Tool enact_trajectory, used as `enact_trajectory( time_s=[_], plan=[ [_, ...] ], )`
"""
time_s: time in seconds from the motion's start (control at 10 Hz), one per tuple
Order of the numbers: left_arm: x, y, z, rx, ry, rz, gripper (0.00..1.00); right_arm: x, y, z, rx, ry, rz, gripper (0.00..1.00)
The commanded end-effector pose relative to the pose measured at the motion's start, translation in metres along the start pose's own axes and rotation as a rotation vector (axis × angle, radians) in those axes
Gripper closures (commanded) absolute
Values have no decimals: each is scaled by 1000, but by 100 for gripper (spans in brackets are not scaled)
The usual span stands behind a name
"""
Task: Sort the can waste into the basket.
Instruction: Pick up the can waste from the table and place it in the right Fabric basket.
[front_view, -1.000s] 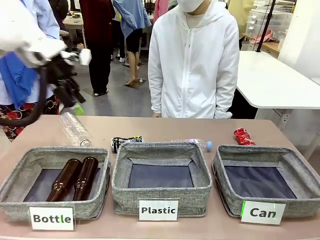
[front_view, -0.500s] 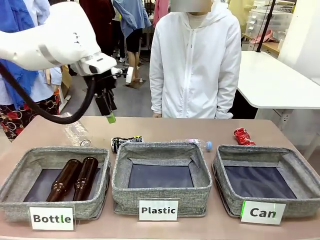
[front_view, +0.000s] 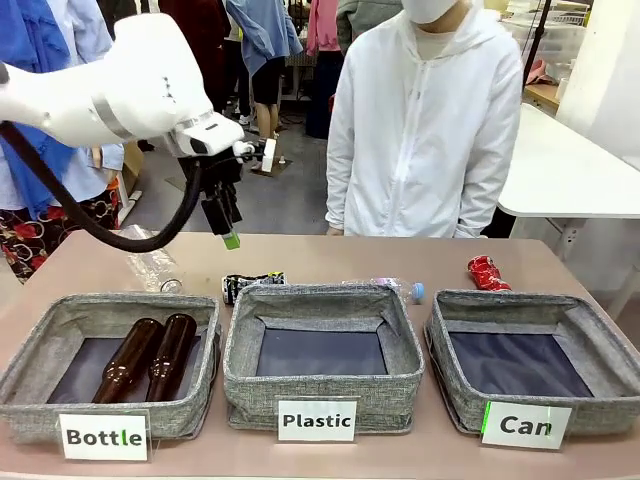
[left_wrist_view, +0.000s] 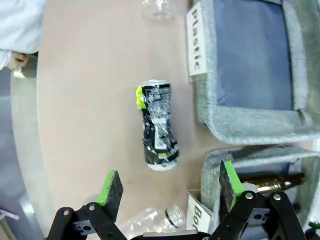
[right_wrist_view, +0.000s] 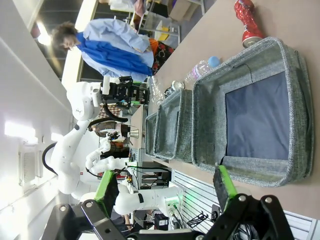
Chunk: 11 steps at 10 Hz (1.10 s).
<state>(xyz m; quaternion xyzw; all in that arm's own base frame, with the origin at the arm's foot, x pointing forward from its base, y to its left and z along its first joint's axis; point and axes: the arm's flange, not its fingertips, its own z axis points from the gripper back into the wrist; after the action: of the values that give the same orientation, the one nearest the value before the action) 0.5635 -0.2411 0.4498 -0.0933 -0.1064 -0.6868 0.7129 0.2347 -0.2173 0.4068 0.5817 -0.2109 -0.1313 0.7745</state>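
Observation:
The dark blue-black crushed can (front_view: 252, 285) lies on the table just behind the gap between the left and middle baskets. In the left wrist view the dark can (left_wrist_view: 157, 131) lies ahead of my left gripper (left_wrist_view: 170, 185), which is open and holds nothing. From the front, that left gripper (front_view: 229, 236) hangs above and a little left of it. The shiny red can (front_view: 487, 272) lies behind the grey "Can" basket (front_view: 500, 300). My right gripper (right_wrist_view: 165, 185) is open and hovers off the near side of the Can basket (right_wrist_view: 206, 125), with the red can (right_wrist_view: 247, 20) beyond.
The "Plastic" basket (front_view: 320, 298) stands in the middle and the "Bottle" basket (front_view: 60, 310), holding two brown bottles (front_view: 150, 355), at the left. Clear plastic bottles (front_view: 150, 262) (front_view: 395, 287) lie behind them. A person in a white jacket (front_view: 440, 130) stands at the far edge.
My left arm has swung in from the far left and its gripper now hangs over the table near the dark can. The person has stepped to the right.

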Motion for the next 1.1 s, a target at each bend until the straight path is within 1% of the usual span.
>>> enact_trajectory(
  time_s=[0.0,0.1,0.2,0.6,1.0],
  plan=[
    [4,4,-31,93,39,19,0,3,1,1,23,-15,27,0],
    [3,6,-39,120,53,26,0,3,1,1,23,-15,27,0],
    [5,6,-46,119,66,26,0,3,1,1,23,-15,27,0],
    [19,23,-98,19,164,10,0,3,1,1,23,-15,27,0],
    [11,28,-115,-28,164,23,0,3,1,1,23,-15,27,0]
  ],
)
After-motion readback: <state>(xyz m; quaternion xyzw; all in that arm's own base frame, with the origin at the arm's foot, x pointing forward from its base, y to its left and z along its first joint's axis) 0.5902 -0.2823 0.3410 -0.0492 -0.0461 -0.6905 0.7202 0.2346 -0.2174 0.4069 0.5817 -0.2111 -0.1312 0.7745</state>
